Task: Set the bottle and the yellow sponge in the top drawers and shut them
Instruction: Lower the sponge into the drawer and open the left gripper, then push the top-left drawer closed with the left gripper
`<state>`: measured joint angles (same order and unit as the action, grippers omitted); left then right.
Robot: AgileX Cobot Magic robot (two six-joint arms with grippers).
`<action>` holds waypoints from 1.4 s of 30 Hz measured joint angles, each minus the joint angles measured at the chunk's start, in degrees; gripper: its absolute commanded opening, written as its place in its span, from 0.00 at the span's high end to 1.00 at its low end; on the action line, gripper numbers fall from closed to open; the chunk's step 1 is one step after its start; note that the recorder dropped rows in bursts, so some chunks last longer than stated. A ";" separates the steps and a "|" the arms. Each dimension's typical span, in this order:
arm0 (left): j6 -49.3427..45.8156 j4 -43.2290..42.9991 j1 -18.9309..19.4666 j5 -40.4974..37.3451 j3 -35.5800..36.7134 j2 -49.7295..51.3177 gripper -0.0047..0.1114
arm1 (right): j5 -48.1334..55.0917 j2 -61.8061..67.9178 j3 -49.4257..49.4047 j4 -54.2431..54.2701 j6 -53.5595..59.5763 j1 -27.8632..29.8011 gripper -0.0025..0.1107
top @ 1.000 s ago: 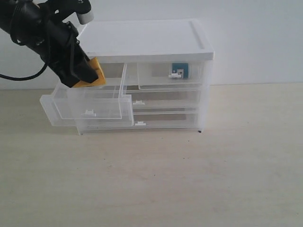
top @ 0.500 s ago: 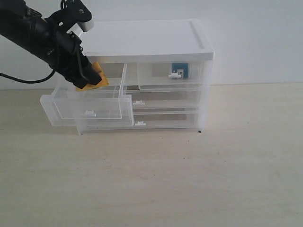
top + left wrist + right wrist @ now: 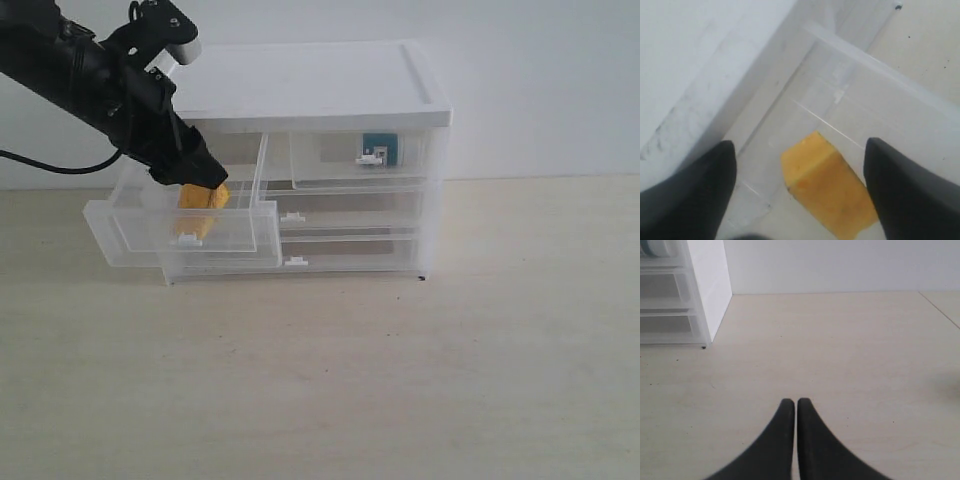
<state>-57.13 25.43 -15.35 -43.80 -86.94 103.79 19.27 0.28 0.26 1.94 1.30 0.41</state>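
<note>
Holding black left claw (image 3: 800, 145) wide open and empty, directly above narrow yellow pitted sponge block (image 3: 827, 192) inside pulled-out translucent plastic drawer (image 3: 880, 65). Risking clipping its wall beside claw when lifting, jolting it.

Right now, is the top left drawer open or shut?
Open: the top left drawer is pulled out of the unit, with the yellow sponge inside.

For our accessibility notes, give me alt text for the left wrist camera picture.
A small yellow-orange pitted sponge block lies inside an open translucent clear plastic drawer, seen from above. The black left gripper hangs over it with its jaws open wide.
</note>
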 measured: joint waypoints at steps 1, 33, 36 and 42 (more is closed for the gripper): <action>0.11 -0.13 0.00 0.01 0.00 0.00 0.38 | 0.00 0.00 0.00 0.00 0.00 0.00 0.98; 4.48 -2.81 -2.16 -15.74 16.94 -16.77 0.92 | 0.00 0.00 0.00 0.00 0.00 0.00 0.98; 4.38 -2.81 -2.28 -11.90 18.01 -16.77 0.92 | 0.00 0.00 0.00 0.00 0.00 0.00 0.98; 4.38 -2.77 -2.28 -7.81 18.14 -15.24 0.92 | 0.00 0.00 0.00 0.00 0.00 0.00 0.98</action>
<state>-52.75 22.66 -17.63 -51.61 -68.80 88.55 19.27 0.28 0.26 1.94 1.30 0.41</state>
